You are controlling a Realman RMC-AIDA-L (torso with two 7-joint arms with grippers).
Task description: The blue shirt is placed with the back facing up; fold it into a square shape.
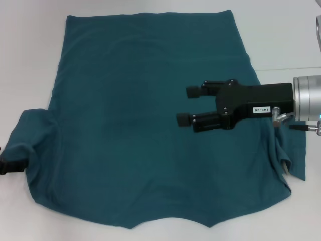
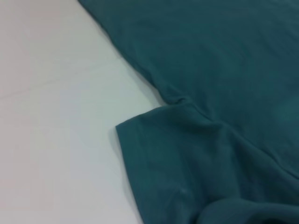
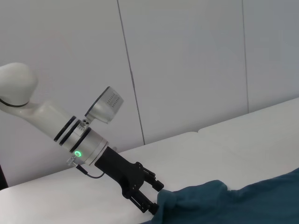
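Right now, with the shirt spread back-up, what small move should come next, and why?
Probably lower the right gripper onto its side of the blue shirt. It hovers open above the fabric, holding nothing, while the left gripper is already at the bunched left sleeve. Both sides likely need a grip before folding inward.

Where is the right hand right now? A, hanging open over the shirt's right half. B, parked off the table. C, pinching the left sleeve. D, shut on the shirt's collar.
A: in the head view the right hand hangs with fingers spread over the right half of the shirt, holding no cloth; the left hand is the one at the left sleeve.
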